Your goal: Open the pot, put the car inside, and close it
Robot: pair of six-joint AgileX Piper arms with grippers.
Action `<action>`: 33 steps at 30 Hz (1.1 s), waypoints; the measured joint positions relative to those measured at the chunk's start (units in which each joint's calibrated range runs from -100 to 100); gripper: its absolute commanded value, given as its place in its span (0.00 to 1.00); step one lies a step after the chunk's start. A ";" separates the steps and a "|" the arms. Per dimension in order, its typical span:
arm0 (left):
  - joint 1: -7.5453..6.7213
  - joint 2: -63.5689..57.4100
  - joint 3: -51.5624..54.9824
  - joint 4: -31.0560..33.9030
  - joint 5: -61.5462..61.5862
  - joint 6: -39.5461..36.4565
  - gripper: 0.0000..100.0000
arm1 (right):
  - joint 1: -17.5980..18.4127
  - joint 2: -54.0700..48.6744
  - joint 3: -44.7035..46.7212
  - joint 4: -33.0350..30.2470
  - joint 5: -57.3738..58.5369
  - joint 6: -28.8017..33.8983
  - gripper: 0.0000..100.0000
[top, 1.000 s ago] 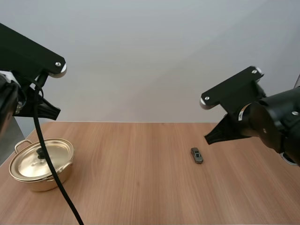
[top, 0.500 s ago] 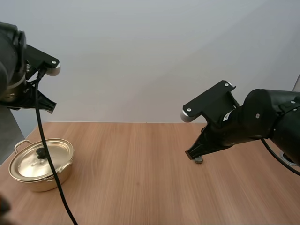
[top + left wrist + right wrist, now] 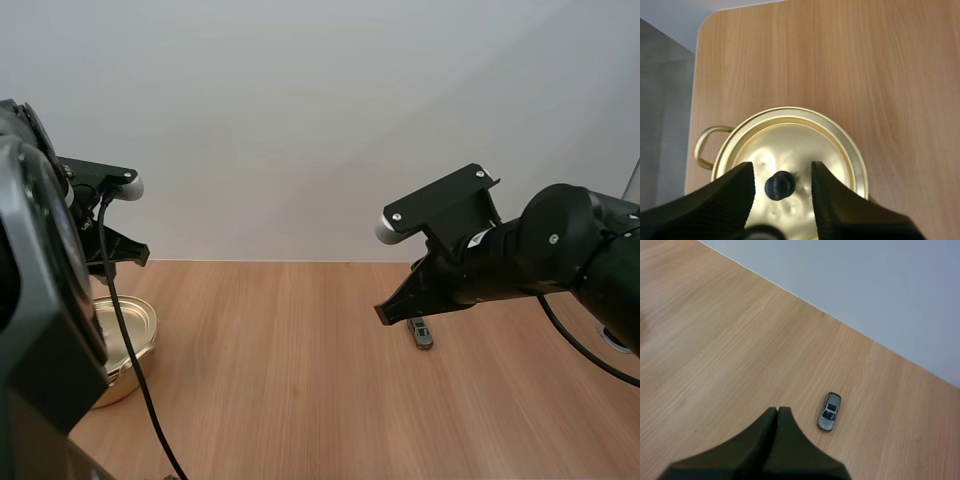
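The left gripper (image 3: 781, 171) gapes empty, its tips either side of the black knob (image 3: 779, 185) of the lid (image 3: 810, 145) on the gold pot (image 3: 128, 335). The right gripper (image 3: 777, 411), closed on nothing, hovers near the car (image 3: 829, 411) on the table (image 3: 715, 340). Opening looks to be in hand; next, pinch the knob and lift.

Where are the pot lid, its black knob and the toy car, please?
pot lid (image 3: 815, 150), left wrist view, bare gold surface beside the knob.
black knob (image 3: 779, 184), left wrist view, its top.
toy car (image 3: 829, 411), right wrist view, its roof.
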 measured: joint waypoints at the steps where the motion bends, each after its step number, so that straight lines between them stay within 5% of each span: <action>1: 0.00 0.51 0.00 -1.09 0.21 -0.69 0.90 | 0.00 0.00 0.00 0.00 0.00 0.00 0.00; 5: 0.00 3.10 0.00 -2.87 0.87 -2.32 0.90 | 0.00 0.00 0.00 0.00 0.00 -0.13 0.00; 15: 0.00 7.20 -0.17 8.09 1.00 -5.55 0.90 | 0.00 0.00 0.00 0.00 0.00 -0.13 0.00; 28: 0.00 12.71 -0.17 10.11 3.31 -6.77 0.84 | 0.00 0.00 0.00 0.00 0.21 -0.13 0.00; 30: 0.00 13.33 -0.17 10.11 2.15 -6.77 0.73 | 0.00 0.00 0.00 0.00 0.41 -0.13 0.00; 33: 0.00 14.44 -0.17 10.83 1.16 -6.77 0.28 | 0.00 0.00 0.00 -0.15 1.25 -0.13 0.00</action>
